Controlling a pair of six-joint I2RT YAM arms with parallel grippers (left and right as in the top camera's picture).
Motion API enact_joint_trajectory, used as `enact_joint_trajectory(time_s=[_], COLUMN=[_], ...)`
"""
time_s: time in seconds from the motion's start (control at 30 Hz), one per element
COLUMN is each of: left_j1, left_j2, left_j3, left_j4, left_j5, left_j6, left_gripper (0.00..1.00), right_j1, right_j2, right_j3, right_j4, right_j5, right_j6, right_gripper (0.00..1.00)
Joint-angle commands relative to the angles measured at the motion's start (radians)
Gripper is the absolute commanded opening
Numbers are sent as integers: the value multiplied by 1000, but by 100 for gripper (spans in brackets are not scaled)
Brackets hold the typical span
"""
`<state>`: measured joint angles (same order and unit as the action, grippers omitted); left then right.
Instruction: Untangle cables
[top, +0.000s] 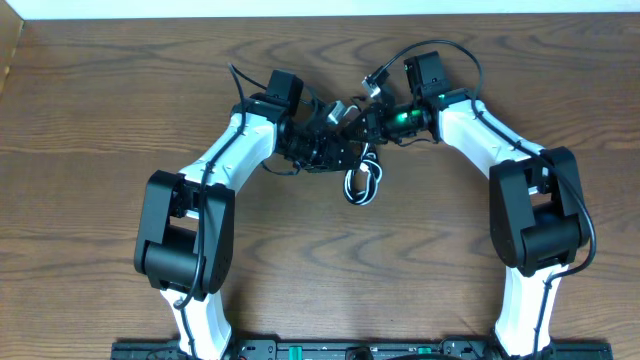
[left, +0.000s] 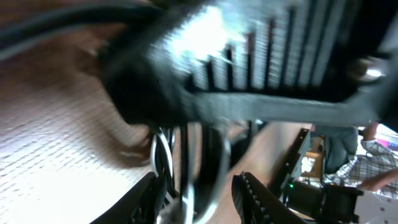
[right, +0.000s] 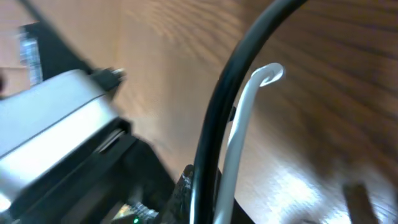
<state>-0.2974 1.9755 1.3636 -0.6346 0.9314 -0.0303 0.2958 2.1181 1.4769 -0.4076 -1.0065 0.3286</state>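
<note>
The cables, one white and the others black, hang in a small looped tangle between the two arms at the table's middle back. My left gripper reaches in from the left, and its jaws stand apart. In the left wrist view, white and black cables run loosely through the gap of the left gripper. My right gripper comes in from the right, close above the tangle. In the right wrist view a black cable and a white cable rise out of my shut right gripper.
The wooden table lies bare around the arms. The right arm's dark gripper body fills the top of the left wrist view, very near my left fingers. A grey wrist camera sticks up behind the right gripper.
</note>
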Motion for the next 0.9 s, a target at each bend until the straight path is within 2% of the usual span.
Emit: enact_joint_trajectory(time_s=[0.0, 0.13, 0.27, 0.4, 0.53, 0.57, 0.67, 0.87], left_j1=[3, 3, 3, 4, 4, 4, 4, 2], left_j2=[-16, -16, -16, -16, -16, -16, -16, -15], left_j3=[-6, -6, -6, -6, -6, -6, -6, -6], left_j4=[-3, -4, -4, -4, -4, -4, -4, -3], left_j5=[-35, -35, -35, -35, -35, -35, -35, -35], left_j6=[-3, -2, -2, -2, -2, -2, -2, -2], left_gripper=[40, 38, 13, 9, 11, 22, 31, 35], right_j1=[-5, -5, -7, -14, -23, -23, -24, -23], right_j2=[6, 6, 6, 6, 6, 6, 6, 6], right_j3=[2, 2, 2, 2, 2, 2, 2, 2], right_j4=[7, 9, 8, 8, 8, 8, 8, 8], right_j5=[-101, -104, -103, -103, -104, -104, -104, -108], right_j6=[-31, -31, -31, -30, -30, -30, -30, -26], right_gripper=[1, 1, 1, 1, 1, 1, 1, 1])
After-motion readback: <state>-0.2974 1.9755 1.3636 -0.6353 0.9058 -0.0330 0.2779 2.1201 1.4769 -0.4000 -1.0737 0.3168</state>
